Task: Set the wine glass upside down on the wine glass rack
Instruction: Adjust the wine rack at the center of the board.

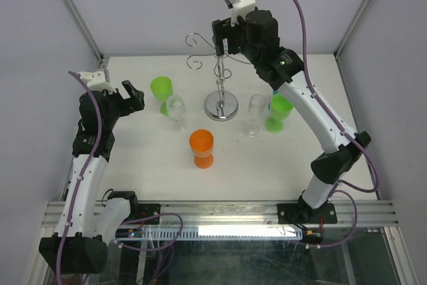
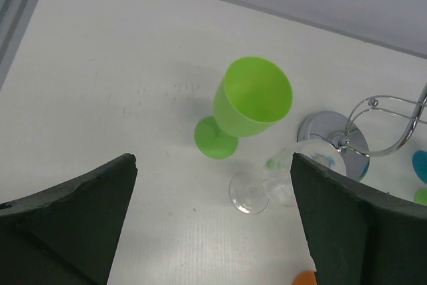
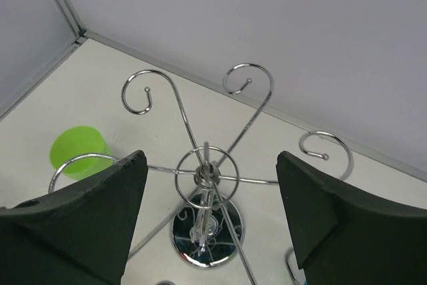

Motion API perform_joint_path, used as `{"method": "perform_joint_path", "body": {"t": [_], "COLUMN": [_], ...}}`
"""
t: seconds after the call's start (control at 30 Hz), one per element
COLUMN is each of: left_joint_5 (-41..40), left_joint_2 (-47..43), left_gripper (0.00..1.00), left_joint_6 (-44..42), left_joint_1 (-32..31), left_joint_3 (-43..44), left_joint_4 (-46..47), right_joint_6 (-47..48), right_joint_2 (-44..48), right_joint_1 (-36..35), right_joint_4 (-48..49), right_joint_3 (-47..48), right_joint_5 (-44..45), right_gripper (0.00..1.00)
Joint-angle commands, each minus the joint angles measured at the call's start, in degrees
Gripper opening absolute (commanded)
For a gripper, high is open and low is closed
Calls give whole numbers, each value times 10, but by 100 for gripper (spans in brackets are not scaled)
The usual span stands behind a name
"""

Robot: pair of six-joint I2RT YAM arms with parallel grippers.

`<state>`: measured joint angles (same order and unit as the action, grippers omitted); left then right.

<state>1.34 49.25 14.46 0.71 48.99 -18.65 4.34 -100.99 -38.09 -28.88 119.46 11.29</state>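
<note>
The shiny chrome wire wine glass rack point(image 1: 221, 105) stands upright on its round base in the middle of the white surface point(image 1: 147, 165). The right gripper point(image 1: 225, 46) hovers directly above the rack's scroll arms, jaws spread wide and holding nothing. A clear glassy shape point(image 3: 202, 221) seems to hang close along the post, though I cannot tell for sure. The left gripper point(image 1: 133, 95) is also wide open and empty, raised to the left of a lime-green plastic goblet point(image 2: 252, 98) and a clear wine glass point(image 2: 280, 179) just beside it.

No writing, label, brand mark, number or sign can be read in any view: none on the shiny chrome wire wine glass rack point(image 1: 221, 106), the bright green plastic goblet point(image 2: 250, 101) or the white table point(image 1: 147, 171).
</note>
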Motion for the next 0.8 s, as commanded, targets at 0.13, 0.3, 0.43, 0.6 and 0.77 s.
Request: {"method": "perform_joint_path", "body": {"t": [0.13, 0.3, 0.43, 0.6, 0.77], "left_joint_5": [-14, 7, 4, 0, 21], "left_joint_2": [-12, -6, -1, -1, 0], "left_gripper": [99, 99, 99, 99, 99], "left_joint_6": [25, 36, 34, 36, 33], "left_joint_1": [-2, -2, -2, -3, -2], "left_joint_3": [-2, -8, -3, 0, -2], "left_joint_4": [24, 39, 40, 40, 41], "right_joint_6": [-43, -62, -71, -85, -86], "right_joint_2": [223, 343, 420, 491, 526], "right_joint_1": [-2, -2, -3, -3, -3], "right_joint_4": [133, 167, 159, 119, 58], "right_joint_3": [-239, -398, -490, -563, -603], "right_joint_5": [9, 21, 38, 57, 25], "right_gripper": [85, 86, 86, 86, 87]}}
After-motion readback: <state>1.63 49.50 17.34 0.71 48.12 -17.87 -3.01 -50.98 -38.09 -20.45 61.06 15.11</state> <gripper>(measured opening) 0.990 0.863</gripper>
